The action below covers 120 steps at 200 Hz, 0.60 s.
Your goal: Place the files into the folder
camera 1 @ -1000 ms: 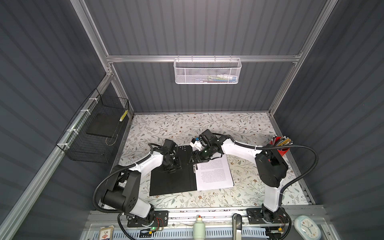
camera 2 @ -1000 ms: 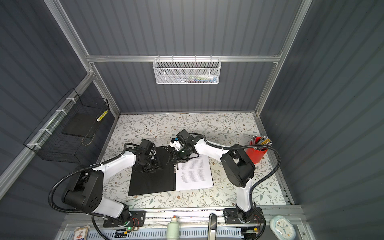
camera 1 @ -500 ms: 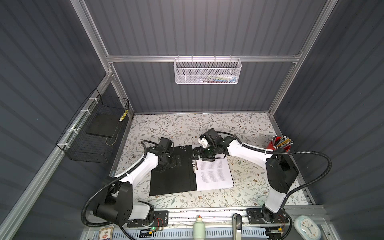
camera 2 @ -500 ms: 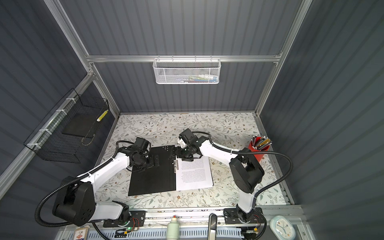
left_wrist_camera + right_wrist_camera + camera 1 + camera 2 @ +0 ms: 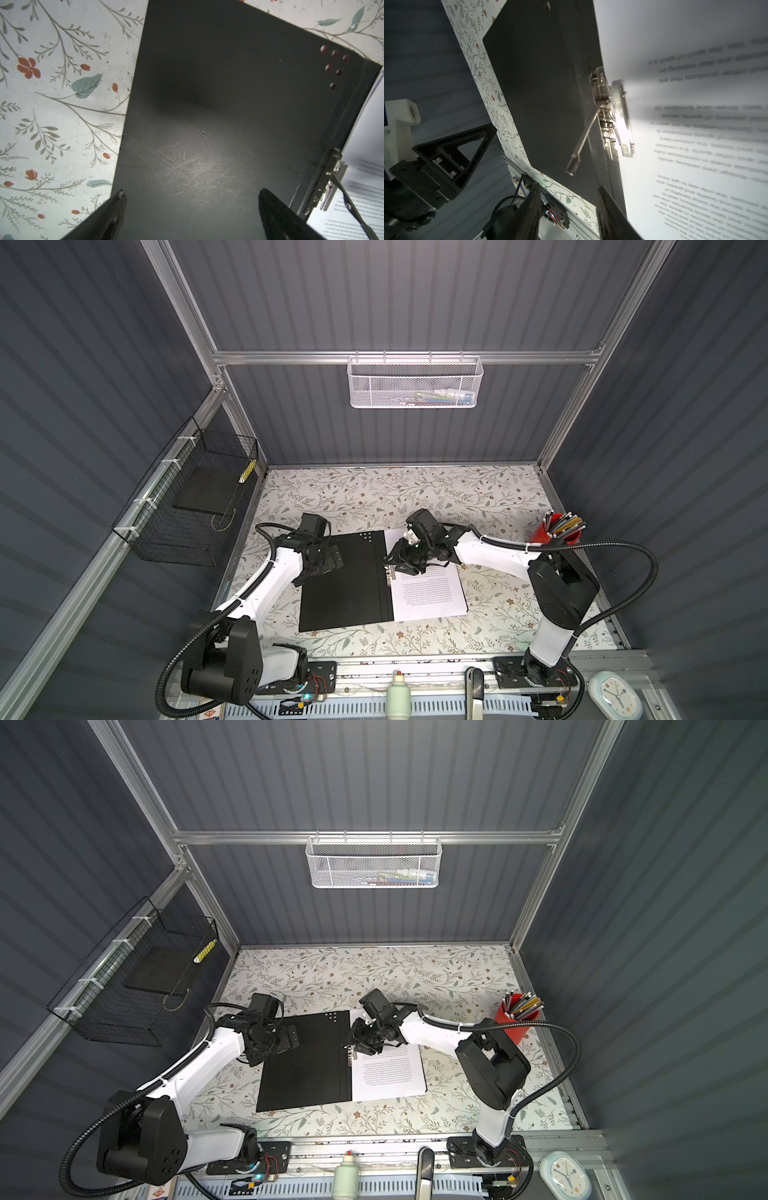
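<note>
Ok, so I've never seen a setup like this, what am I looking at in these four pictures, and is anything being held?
Two white robot arms stand at the front edge of a flowery table. Each ends in a two-fingered gripper. Two pictures look down from overhead; the other two are taken from the arms' wrists. On the table lies an open folder, black inside, with the files, printed white sheets, on its right half by the metal clip. A red cup of pencils stands at the right. The left gripper is open over the folder's bare half; the right gripper is near the clip, jaws apart. Neither holds anything.
</note>
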Motion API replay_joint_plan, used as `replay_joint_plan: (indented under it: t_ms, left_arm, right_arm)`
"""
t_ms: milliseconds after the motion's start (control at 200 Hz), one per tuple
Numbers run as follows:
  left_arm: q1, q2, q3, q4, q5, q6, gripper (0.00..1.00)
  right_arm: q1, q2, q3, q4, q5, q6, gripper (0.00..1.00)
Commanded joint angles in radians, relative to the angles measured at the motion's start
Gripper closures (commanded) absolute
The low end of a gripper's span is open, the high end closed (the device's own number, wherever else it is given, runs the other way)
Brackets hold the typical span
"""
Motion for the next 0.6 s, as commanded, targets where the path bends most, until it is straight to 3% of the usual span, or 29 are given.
replay_joint_plan:
  t_ms: [0, 595]
  left_arm:
    - [0.005, -0.010, -0.007, -0.025, -0.010, 0.007, 0.00]
    - [0.009, -0.019, -0.014, -0.007, 0.008, 0.024, 0.00]
  right_arm:
    - [0.003, 0.002, -0.005, 0.045, -0.024, 0.075, 0.61]
    - [0.009, 0.065, -0.019, 0.081, -0.049, 0.134, 0.71]
